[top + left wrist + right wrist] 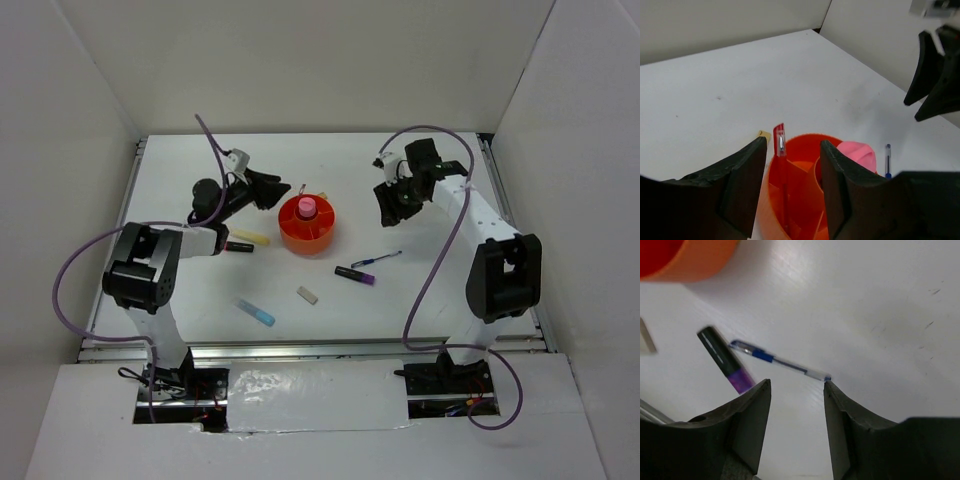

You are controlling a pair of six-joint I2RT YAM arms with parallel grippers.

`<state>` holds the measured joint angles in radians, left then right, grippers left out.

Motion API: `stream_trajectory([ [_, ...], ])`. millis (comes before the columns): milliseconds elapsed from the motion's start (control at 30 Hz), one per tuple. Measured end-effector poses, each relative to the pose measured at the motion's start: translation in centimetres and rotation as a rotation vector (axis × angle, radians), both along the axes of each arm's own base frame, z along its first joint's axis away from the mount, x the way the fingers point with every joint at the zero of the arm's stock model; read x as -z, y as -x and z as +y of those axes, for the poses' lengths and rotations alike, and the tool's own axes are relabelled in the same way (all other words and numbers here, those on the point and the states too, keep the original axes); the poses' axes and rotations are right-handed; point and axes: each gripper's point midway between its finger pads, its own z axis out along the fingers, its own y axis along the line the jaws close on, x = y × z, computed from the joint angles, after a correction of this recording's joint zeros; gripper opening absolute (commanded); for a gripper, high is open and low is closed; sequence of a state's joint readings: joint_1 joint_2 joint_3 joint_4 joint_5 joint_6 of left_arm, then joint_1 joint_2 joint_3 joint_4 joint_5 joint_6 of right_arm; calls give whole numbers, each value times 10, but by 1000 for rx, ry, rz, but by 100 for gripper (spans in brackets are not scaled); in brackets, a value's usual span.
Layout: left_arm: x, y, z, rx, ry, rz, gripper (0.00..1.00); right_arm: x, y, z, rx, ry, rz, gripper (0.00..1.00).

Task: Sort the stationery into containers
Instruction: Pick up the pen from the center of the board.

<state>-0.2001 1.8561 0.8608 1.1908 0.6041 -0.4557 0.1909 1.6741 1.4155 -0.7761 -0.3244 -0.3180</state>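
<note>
The white bench (pixel 330 160) is boxed in by plain white walls. Its surface is smooth, with a few faint marks and nothing on it that would stop a round pen rolling.

The left tool (pixel 793 145) hangs over the orange organizer (pixel 790 210) with its fingers spread and nothing between them. Just below its tips a red pen (pixel 780 145) stands upright in an outer compartment. A pink cylinder (pixel 860 152) sits in the central cup, on the side of its right finger.

The right tool (pixel 796 385) is also spread and empty. It hovers above the thin blue pen (pixel 780 361), which lies flat just ahead of its fingertips. The purple-black marker (pixel 725 360) lies beside that pen, off the left finger.

A yellow marker (pixel 250 238) lies beneath the left tool's arm. A light blue marker (pixel 257 313) and a small eraser (pixel 307 294) lie further back, toward the arm bases.

The blue pen looks light, stiff, thin and slick, so it will probably roll or swivel if nudged off-centre. I would take hold at mid-barrel, with the fingers across its length and lowered right to the bench. The eraser sits low and flat, which leaves little edge to pinch.
</note>
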Motion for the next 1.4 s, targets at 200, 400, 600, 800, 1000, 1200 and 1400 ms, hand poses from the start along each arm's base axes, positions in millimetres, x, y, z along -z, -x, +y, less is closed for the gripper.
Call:
stream_trajectory([
  [200,-66,-2,26,13,-9,-66,63,26,1,1,-197,133,80,48],
  [400,-125,14,55,1,-40,-107,64,43,11,23,-420,273,80,43],
  [600,-122,19,106,-87,-23,-6,66,75,49,42,-621,397,110,43],
  [800,-103,29,129,-129,2,84,66,94,63,31,-696,501,129,45],
  [1000,-103,39,129,-121,9,95,66,93,47,33,-696,530,60,45],
  [1200,-106,41,133,-127,9,88,66,96,41,36,-719,537,23,43],
  [1400,-105,40,139,-140,11,90,66,109,52,27,-742,546,59,43],
])
